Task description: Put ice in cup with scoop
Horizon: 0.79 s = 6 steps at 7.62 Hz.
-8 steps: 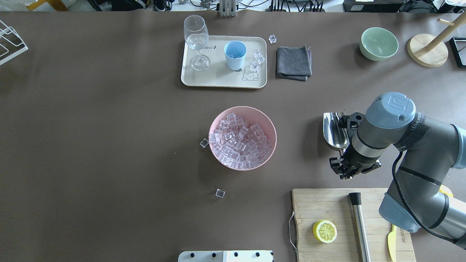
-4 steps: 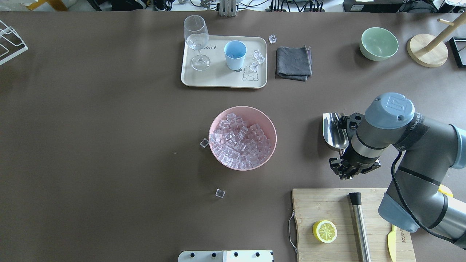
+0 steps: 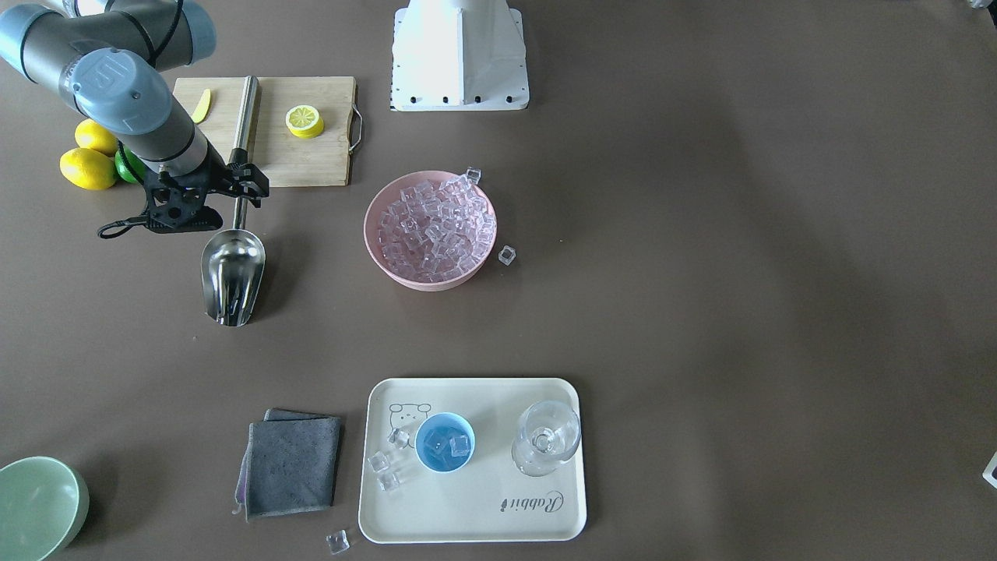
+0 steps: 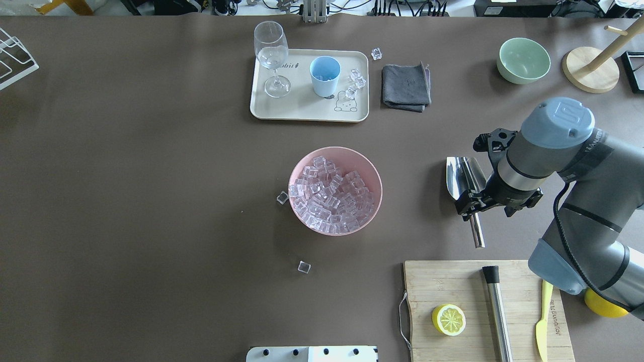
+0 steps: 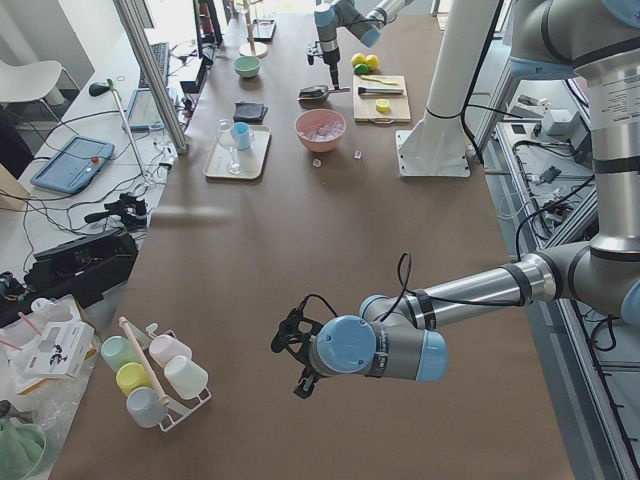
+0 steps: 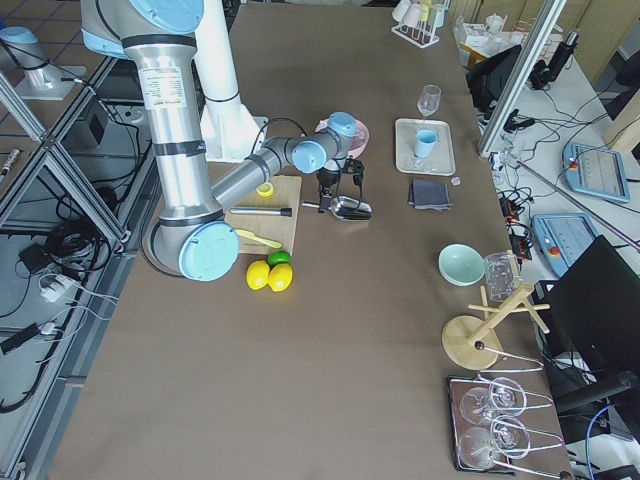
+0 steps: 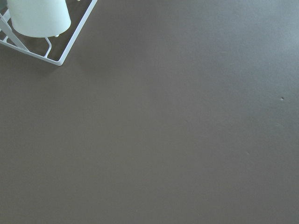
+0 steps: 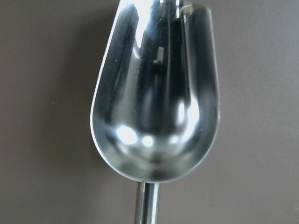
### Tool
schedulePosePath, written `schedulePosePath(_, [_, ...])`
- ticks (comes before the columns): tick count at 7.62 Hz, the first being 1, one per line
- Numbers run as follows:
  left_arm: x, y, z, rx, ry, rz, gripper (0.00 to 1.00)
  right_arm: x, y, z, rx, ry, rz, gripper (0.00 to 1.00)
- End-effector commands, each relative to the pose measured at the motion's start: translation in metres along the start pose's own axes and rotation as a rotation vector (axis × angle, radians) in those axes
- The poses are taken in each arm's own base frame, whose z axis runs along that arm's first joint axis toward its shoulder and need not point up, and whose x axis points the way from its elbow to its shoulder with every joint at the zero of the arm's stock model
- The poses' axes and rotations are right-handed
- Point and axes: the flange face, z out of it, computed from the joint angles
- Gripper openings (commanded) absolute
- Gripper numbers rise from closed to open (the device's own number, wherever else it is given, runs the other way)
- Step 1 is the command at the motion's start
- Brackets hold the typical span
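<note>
Since half a second ago the right arm's wrist has swung toward the far side of the table, so the right gripper (image 4: 470, 205) now sits over the rod handle just behind the trough of the scoop (image 4: 460, 177), and the handle's tail, covered before, shows on the near side; the scoop itself has not shifted; it lies on the table (image 4: 151, 201) open side up, well to the robot's right of the pink bowl (image 4: 359, 157), mouth toward the far edge; whether the claw is closed on the handle or stands apart around it I cannot tell; the ice (image 4: 332, 193) is heaped in the pink bowl, with stray cubes on the table; the cup (image 4: 324, 75) stands on the tray (image 4: 302, 108), two cubes inside, more beside it; the left gripper (image 5: 295, 350) hangs over bare table, its opening impossible to judge.
</note>
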Motion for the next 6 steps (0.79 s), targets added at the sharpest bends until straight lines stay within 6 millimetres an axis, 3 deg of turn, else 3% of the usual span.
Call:
schedulePosePath(1, [0.004,-0.021,-0.01,-0.078,-0.019,-0.084,0.99,0.059,-0.027,-0.072,0.06,0.042,-0.1,1.0])
schedulePosePath(2, [0.001,-0.026,-0.015,-0.092,-0.069,-0.139,0.99,0.092,-0.034,-0.091,0.092,0.051,-0.101,1.0])
schedulePosePath(4, [0.006,-0.035,-0.016,-0.087,-0.086,-0.313,0.99,0.184,-0.028,-0.103,0.099,0.09,-0.097,1.0])
schedulePosePath(6, [0.015,-0.042,-0.019,-0.1,-0.099,-0.449,0.99,0.308,0.001,-0.12,0.093,0.081,-0.151,1.0])
